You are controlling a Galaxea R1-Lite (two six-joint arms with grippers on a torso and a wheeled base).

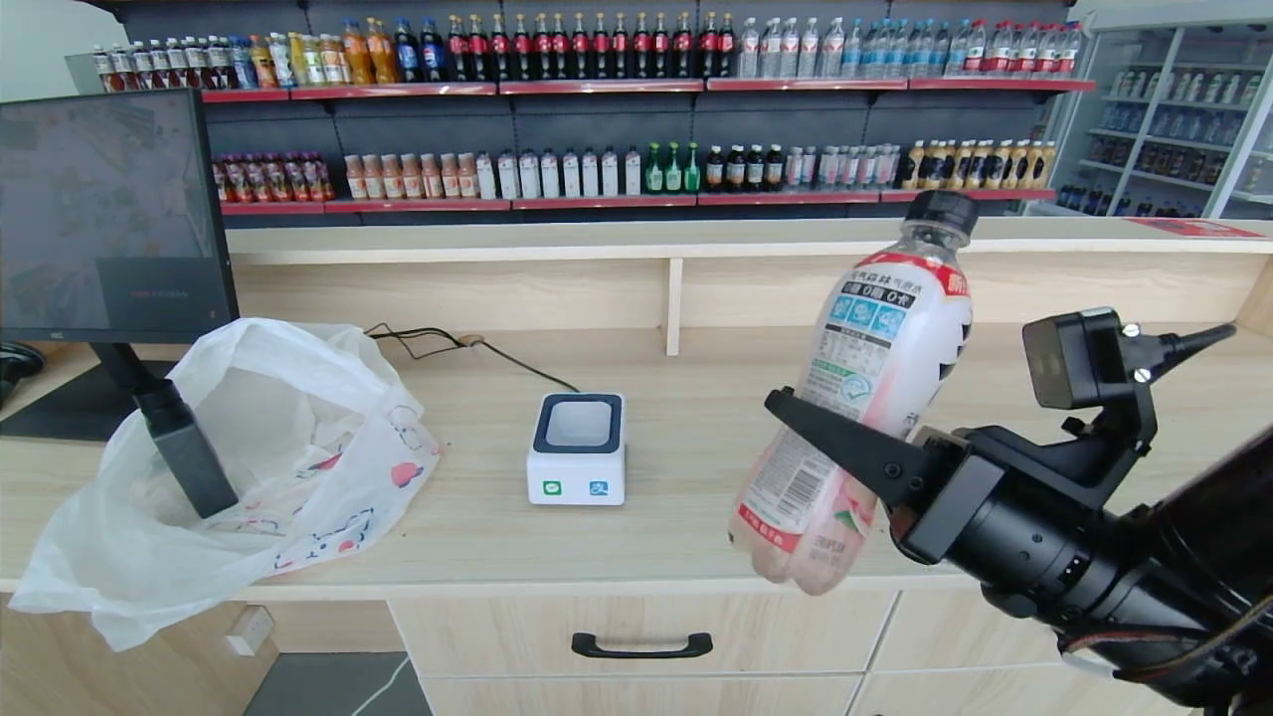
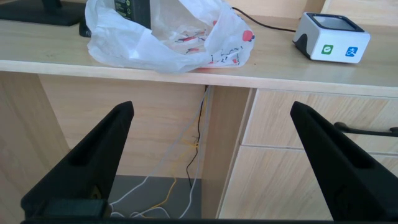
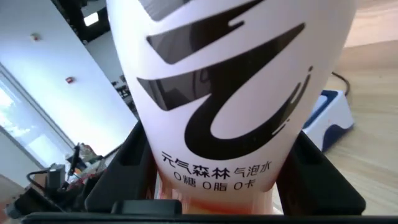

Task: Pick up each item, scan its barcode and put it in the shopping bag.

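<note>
My right gripper (image 1: 855,443) is shut on a pink-and-white drink bottle (image 1: 863,398) with a black cap, holding it tilted in the air at the right, above the counter's front edge. The bottle's barcode (image 1: 793,484) faces my head camera, not the white barcode scanner (image 1: 578,447) standing mid-counter. In the right wrist view the bottle (image 3: 230,93) sits between the fingers. A white plastic shopping bag (image 1: 249,457) lies open at the counter's left. In the left wrist view my left gripper (image 2: 211,162) hangs open and holds nothing, below the counter's front edge, with the bag (image 2: 168,34) and scanner (image 2: 333,38) above it.
A monitor (image 1: 109,214) on a black stand rises at the left behind the bag. A cable (image 1: 467,353) runs across the counter behind the scanner. Drawers with a black handle (image 1: 641,646) sit under the wooden counter (image 1: 676,537). Shelves of bottles line the back wall.
</note>
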